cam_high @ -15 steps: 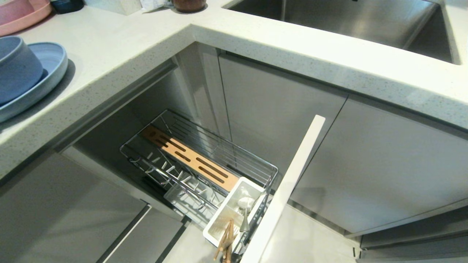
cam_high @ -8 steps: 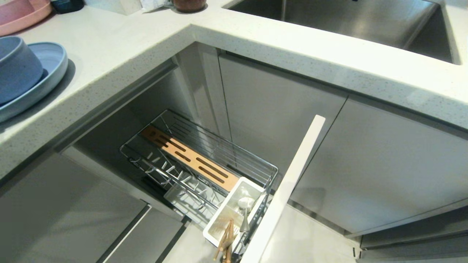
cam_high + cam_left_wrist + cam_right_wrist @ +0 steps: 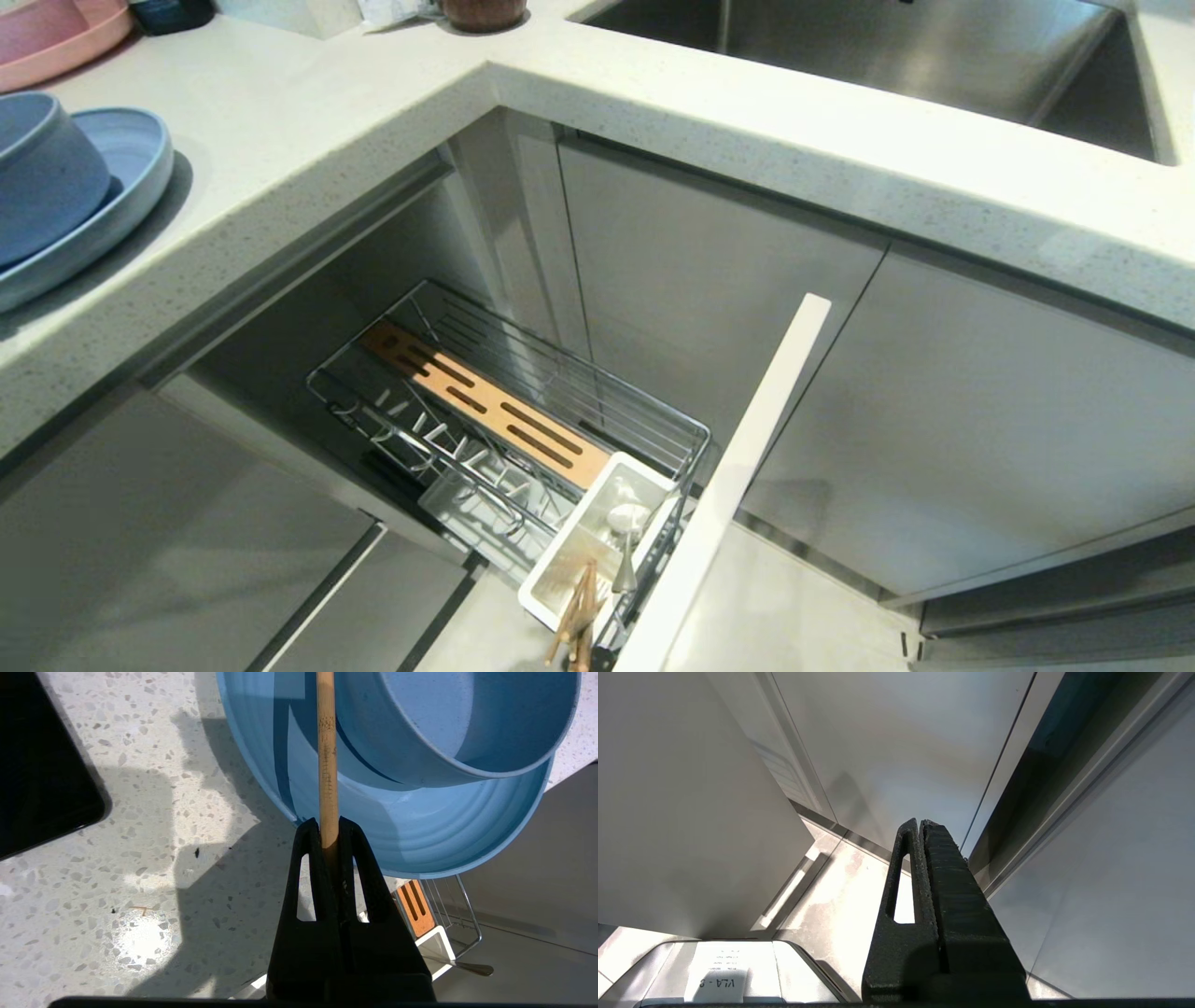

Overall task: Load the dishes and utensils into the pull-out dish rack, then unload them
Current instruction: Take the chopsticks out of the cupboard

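Note:
My left gripper is shut on a light-wood chopstick over the speckled counter, its far end reaching across the light-blue plate and the bowl that sits in it. This gripper is outside the head view. There the bowl rests on the plate at the counter's left edge. The pull-out dish rack stands open below, with chopsticks and a metal utensil in its white cup. My right gripper is parked, shut and empty, near the cabinet fronts.
A steel sink lies at the back right and a pink plate at the far left corner. The rack's tall front panel stands beside the cup. A black flat object lies on the counter near my left gripper.

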